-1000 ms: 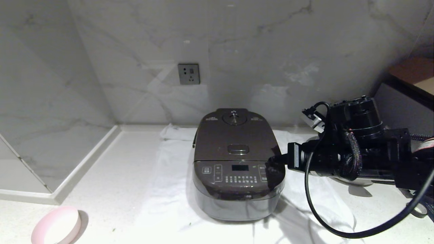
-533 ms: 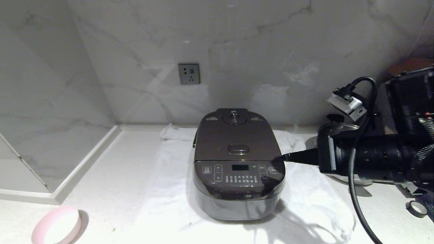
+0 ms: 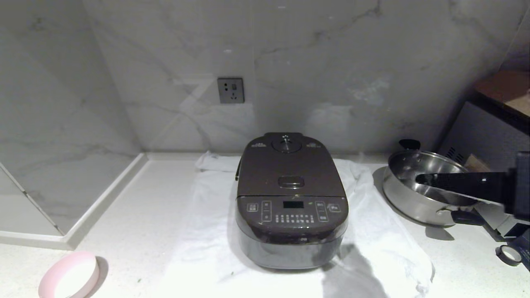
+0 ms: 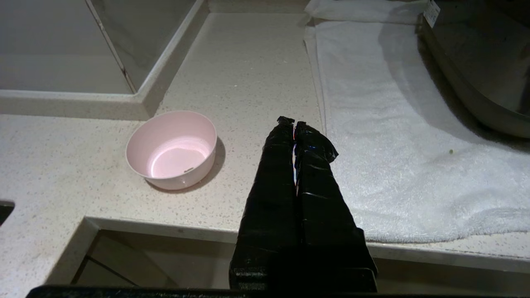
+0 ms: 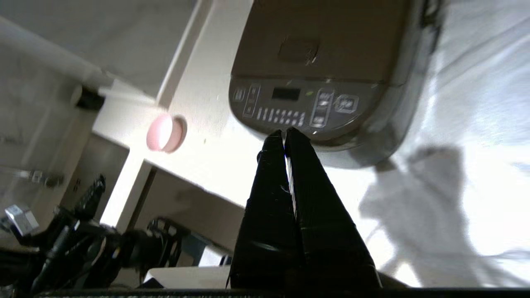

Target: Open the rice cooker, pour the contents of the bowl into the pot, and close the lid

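Closest to the robot, the left gripper (image 4: 294,123) hangs low at the front edge of the desk (image 3: 136,215). It is clenched tight, with nothing in it. Just past it on the desk sits the bowl (image 3: 69,280), pink outside. It stands upright near the front left corner, well apart from the cooker. In the left wrist view the bowl (image 4: 172,150) looks empty. One tiny green bit (image 4: 451,152) lies on the white towel (image 3: 207,231) near the cooker's base.

Further in, the rice cooker (image 3: 291,200) sits in the middle of the towel. Its lid (image 3: 290,169) is down flat. The oval button (image 3: 291,182) is on top, and the round steam vent (image 3: 286,144) is at the back. The front panel (image 3: 292,210) with its little buttons and dark display faces the robot. The white pot inside cannot be seen.

Off to the right, the right gripper (image 3: 419,179) sticks in from the edge, pointing left. It is in front of the shiny steel pan (image 3: 418,194), well apart from the cooker. It is clenched too, and holds nothing. A small ring of tape (image 3: 507,255) lies on the desk near the right edge.

At the very back, a grey wall socket (image 3: 230,90) sits on the marble wall (image 3: 331,62).
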Tool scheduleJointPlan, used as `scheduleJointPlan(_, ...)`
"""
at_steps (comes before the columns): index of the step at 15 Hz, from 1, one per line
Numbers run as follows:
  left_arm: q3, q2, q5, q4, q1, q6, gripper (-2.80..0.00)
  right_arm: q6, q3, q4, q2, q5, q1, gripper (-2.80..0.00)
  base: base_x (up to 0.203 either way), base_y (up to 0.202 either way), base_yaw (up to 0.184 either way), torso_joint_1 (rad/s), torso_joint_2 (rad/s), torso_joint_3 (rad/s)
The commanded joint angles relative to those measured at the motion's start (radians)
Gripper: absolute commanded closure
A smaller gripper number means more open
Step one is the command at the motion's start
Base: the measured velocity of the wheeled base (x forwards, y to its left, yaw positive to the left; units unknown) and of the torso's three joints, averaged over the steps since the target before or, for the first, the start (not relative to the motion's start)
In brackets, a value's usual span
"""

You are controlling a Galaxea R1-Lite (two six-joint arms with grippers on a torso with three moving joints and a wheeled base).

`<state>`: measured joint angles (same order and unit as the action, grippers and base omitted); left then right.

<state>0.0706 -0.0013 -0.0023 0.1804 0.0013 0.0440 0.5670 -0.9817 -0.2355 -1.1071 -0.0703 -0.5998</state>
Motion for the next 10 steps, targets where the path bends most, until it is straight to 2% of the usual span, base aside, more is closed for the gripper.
scheduleJointPlan(1, 0.001, -0.002, 0.0, 0.003, 0.0, 0.0, 0.0, 0.0, 0.004, -0.03, 0.16, 0.038, 0.023, 0.0, 0.0, 0.0, 0.0, 0.0, 0.0, 0.0)
scheduleJointPlan(3, 0.001, -0.002, -0.01, 0.007, 0.003, 0.033, 0.0, -0.013, 0.018, -0.051, 0.242, 0.053, 0.113, 0.0, 0.0, 0.0, 0.0, 0.0, 0.0, 0.0)
scheduleJointPlan(6, 0.0, -0.002, -0.011, 0.005, 0.002, 0.048, 0.0, -0.074, 0.058, -0.083, 0.379, 0.079, 0.178, 0.0, 0.0, 0.0, 0.0, 0.0, 0.0, 0.0)
scheduleJointPlan(10, 0.0, -0.002, -0.012, 0.004, 0.0, 0.046, 0.0, -0.167, 0.092, -0.142, 0.55, 0.248, 0.294, 0.0, 0.0, 0.0, 0.0, 0.0, 0.0, 0.0)
